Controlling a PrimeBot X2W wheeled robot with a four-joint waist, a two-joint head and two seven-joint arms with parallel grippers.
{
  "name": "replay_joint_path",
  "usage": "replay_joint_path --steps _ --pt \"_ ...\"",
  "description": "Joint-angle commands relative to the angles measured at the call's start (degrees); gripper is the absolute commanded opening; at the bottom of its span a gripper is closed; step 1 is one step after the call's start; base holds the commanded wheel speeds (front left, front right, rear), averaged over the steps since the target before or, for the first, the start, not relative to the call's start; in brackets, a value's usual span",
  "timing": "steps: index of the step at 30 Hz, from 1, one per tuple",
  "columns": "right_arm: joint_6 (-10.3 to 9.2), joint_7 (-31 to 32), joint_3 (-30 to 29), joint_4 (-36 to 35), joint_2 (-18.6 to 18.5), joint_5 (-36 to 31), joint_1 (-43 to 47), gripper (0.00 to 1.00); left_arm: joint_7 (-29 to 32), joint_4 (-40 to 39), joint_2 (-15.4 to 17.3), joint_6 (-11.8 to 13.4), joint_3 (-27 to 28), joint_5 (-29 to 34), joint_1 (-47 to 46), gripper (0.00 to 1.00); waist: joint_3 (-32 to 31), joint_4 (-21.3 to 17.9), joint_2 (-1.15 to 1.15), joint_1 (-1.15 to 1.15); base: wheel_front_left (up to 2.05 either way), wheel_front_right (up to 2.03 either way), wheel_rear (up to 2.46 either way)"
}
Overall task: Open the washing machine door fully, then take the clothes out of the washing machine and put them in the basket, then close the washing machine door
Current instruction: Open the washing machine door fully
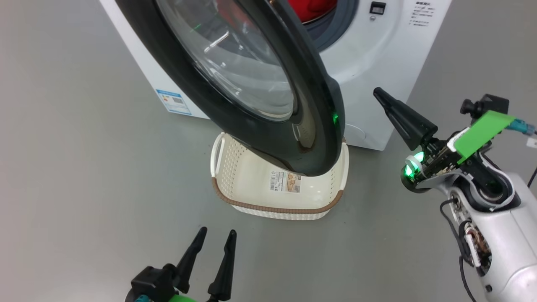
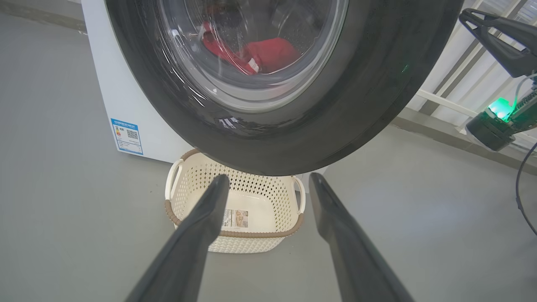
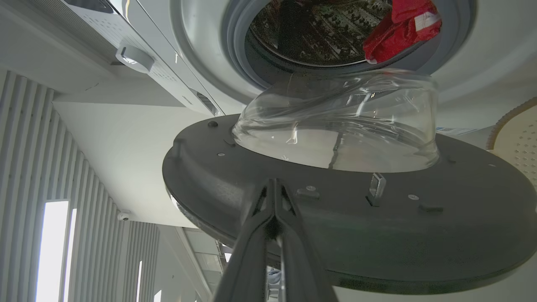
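In front of me: the washing machine point(image 1: 377, 63), white, its round opening uncovered; a blue sticker point(image 1: 174, 100) sits low on its front panel
Door: the washing machine door point(image 1: 268, 142) stands swung out from the front; its glossy black rim and bulging glass face my head camera; its lower edge hangs over the basket
Load: the clothes point(image 1: 312, 8), red with a white patch, lie inside the drum at the lip of the opening; nothing is touching them
Container: the basket point(image 1: 277, 208) stands on the grey floor point(image 1: 84, 188), close against the machine's front and partly under the door; I see only a barcode label point(image 1: 285, 182) on its bottom
My left end effector point(image 1: 217, 230): well above the floor on the near side of the basket; fingers apart, gripping nothing, pointing towards the basket
My right end effector point(image 1: 379, 93): raised to the right of the door's free edge and clear of it; fingers pressed together with nothing between them; the tip points towards the machine's front
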Motion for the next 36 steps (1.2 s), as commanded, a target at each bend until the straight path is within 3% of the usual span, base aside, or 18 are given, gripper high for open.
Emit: replay_joint_path --steps 1,8,23,36 --pt "0.02 2.04 0.18 -0.11 0.44 0.45 -2.55 0.0 -0.7 -1.51 0.51 0.32 1.2 -0.65 -1.65 1.0 0.62 0.91 0.0 0.0 0.0 0.0 0.0" --pt "0.02 10.35 -1.65 6.67 1.08 1.11 -6.8 0.0 -0.7 -1.81 0.51 0.61 -0.71 -1.6 -1.99 1.0 1.3 2.84 0.0 0.0 0.0 0.0 0.0" --pt "0.02 15.85 -2.83 8.83 3.88 -3.74 -6.6 0.0 -0.7 -2.03 0.51 0.99 -3.08 -2.73 -2.05 1.0 0.71 5.11 0.0 0.0 0.0 0.0 0.0" --pt "0.02 18.34 -1.71 8.4 6.27 -6.88 -2.31 0.0 -0.7 -1.93 0.51 1.25 -1.74 -2.09 -0.12 1.0 -2.93 9.08 0.0 0.0 0.0 0.0 0.0"
